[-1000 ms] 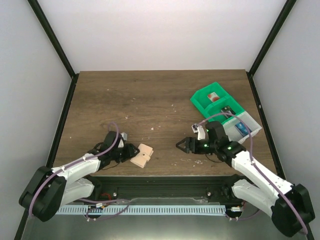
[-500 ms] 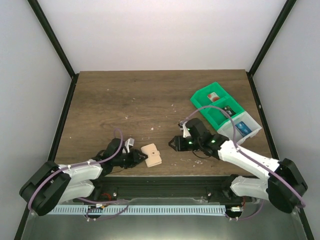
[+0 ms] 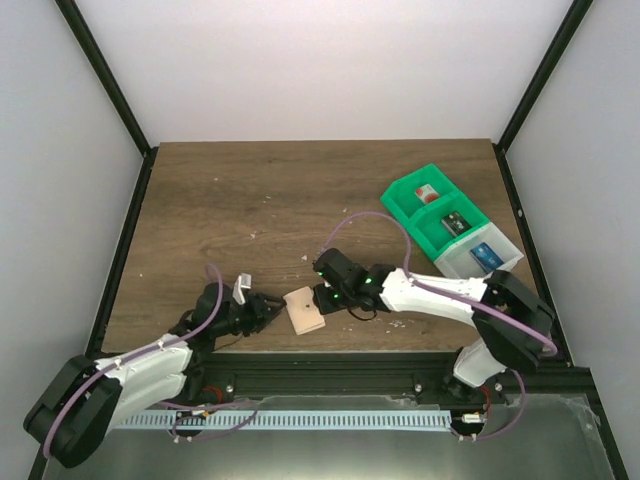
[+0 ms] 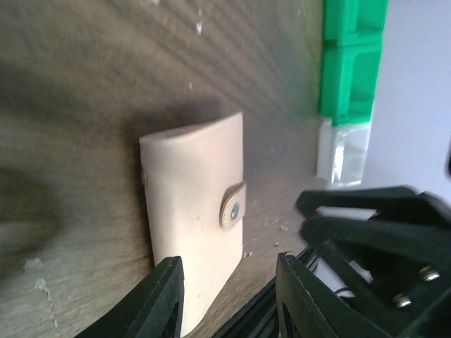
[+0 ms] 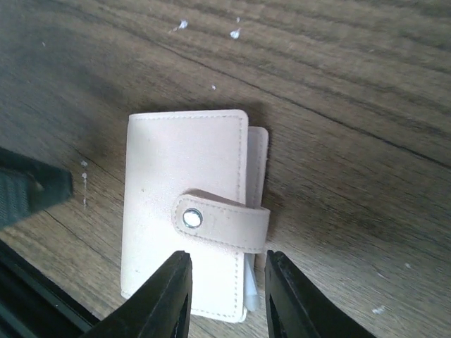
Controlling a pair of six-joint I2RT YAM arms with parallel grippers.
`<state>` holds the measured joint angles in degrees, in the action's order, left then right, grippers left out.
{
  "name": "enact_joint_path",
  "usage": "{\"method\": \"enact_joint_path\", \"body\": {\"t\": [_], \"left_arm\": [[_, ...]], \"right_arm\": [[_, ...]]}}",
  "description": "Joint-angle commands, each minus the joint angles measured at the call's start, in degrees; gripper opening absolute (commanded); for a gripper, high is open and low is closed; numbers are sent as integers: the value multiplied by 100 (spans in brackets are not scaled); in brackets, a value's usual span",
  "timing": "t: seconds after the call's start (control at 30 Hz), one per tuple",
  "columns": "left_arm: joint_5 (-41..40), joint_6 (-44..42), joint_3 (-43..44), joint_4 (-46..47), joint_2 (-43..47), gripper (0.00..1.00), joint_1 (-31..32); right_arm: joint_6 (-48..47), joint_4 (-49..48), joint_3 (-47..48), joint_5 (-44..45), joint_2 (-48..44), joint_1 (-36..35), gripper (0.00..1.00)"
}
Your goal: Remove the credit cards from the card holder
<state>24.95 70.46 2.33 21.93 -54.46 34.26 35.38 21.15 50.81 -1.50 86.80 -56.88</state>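
I can't make out a single word, number or logo anywhere. The tan card holder [image 5: 184, 169] is plain stitched material with a bare metal snap [image 5: 192, 219] on its strap, and I see no stamp or lettering on it. The small coloured items lying in the green-and-white tray [image 3: 393, 205] on the bench are too tiny and blurred for any print on them to be read.

The table [image 3: 250, 200] was dark wood-grain, dotted with little pale flecks [image 5: 182, 25]. Plain white walls [image 3: 320, 60] boxed it in on three sides, with black frame bars [image 3: 103, 75] running up the back corners. Light was pretty soft and even.
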Motion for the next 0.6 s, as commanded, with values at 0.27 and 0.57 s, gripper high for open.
{"method": "enact_joint_path", "body": {"t": [0.27, 0.57], "left_arm": [[679, -81, 123, 599, -515, 37, -631], [942, 113, 143, 1689, -1101, 24, -623]], "right_arm": [[97, 130, 694, 284, 720, -499, 30], [93, 39, 770, 255, 1059, -558, 30]]}}
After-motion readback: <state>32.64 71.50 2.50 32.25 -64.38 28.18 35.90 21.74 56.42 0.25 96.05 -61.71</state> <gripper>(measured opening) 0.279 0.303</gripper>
